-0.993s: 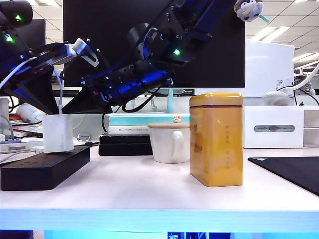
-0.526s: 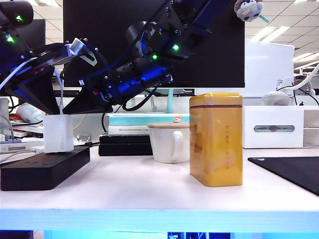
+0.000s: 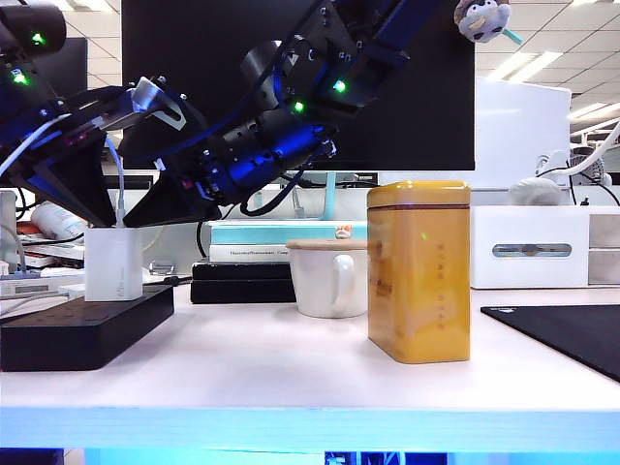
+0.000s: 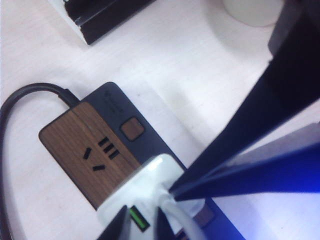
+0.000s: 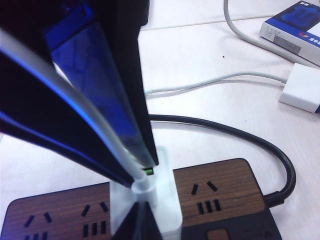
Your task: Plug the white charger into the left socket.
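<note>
I hold the small white plastic charger block point(image 3: 112, 263) upright on the long black power strip point(image 3: 85, 327); my left tool point(image 4: 141, 223) presses on its top, right tool point(image 5: 136, 197) pinched together on top to push it in

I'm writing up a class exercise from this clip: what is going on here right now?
Both arms reach over the black power strip at the left end of the table. The white charger stands upright on the strip, its cable running up from its top. The left gripper sits at the charger's top with its fingers on either side of the cable base. The right gripper is shut, its tips pressing at the cable base. Whether the plug is fully seated cannot be told. The white mug and yellow tin stand untouched.
</note>
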